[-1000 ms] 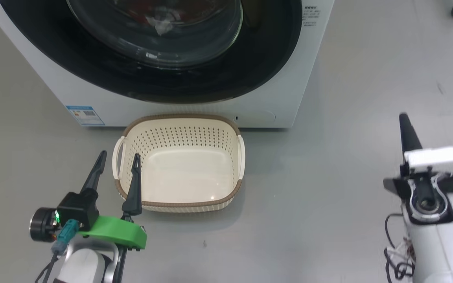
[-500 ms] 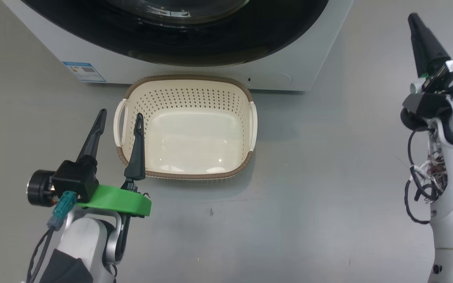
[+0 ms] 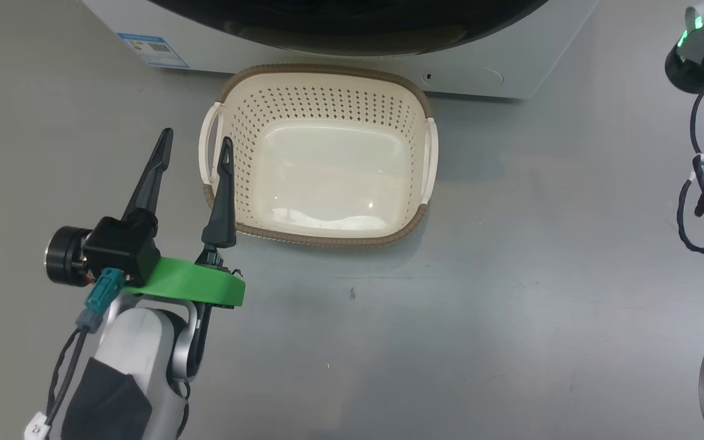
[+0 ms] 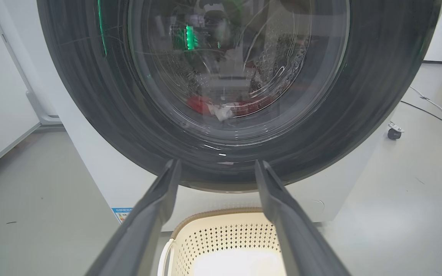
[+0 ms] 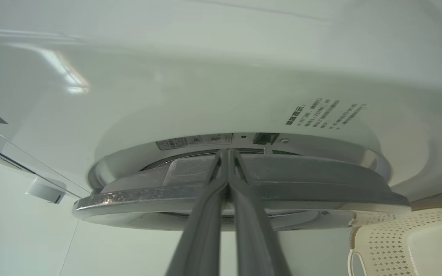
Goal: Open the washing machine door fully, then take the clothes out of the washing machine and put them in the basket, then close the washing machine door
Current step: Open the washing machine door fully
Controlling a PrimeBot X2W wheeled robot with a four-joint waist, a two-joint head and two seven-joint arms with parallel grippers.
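Grey floor (image 3: pixel 511 275) runs up to the white washing machine (image 3: pixel 480 67), most of it cut off above the head view. The cream basket (image 3: pixel 327 239) stands just before its foot. The left gripper (image 3: pixel 196 137) hovers beside the basket's left handle, fingers spread wide and holding nothing. Behind the glass of the washing machine door (image 4: pixel 90 96), the red clothes (image 4: pixel 200 103) lie low in the drum, blurred by reflections. The right gripper (image 5: pixel 226 153) has its fingers pressed together, their tips at the door's edge and seemingly touching it.
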